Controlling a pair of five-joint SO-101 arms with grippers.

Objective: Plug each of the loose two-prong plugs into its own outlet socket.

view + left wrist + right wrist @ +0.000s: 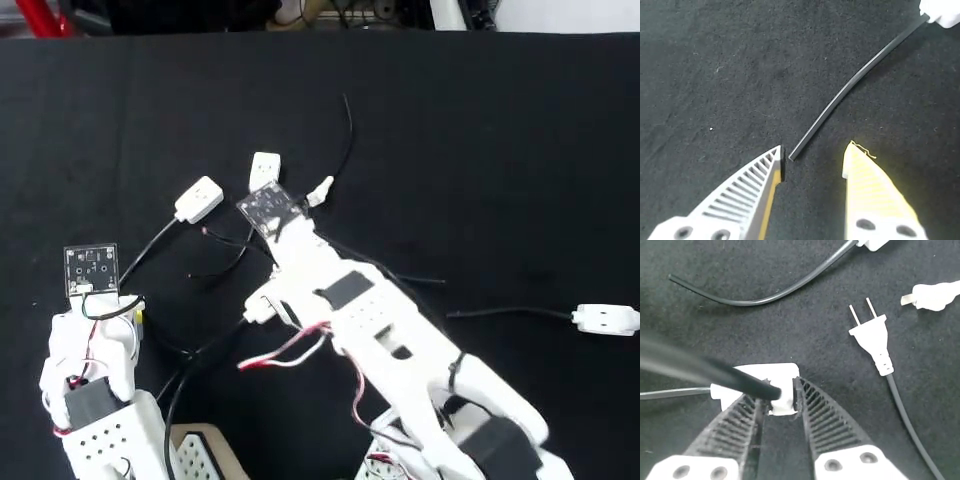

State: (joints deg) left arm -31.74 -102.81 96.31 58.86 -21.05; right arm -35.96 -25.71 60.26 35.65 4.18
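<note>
A black-corded white plastic two-prong plug [872,335] lies flat with its prongs bare, near a white rectangular socket block [767,382]. On the table [500,150], a second white socket block [199,199] lies at about ten o'clock from the middle. A third white corded socket [605,319] rests well apart at about three o'clock.

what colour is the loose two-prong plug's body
The plug is white, on a black cord; clearest in the right wrist view.

White arms [400,340] carry red-and-white wires [290,350] and black square circuit boards [91,268].
</note>
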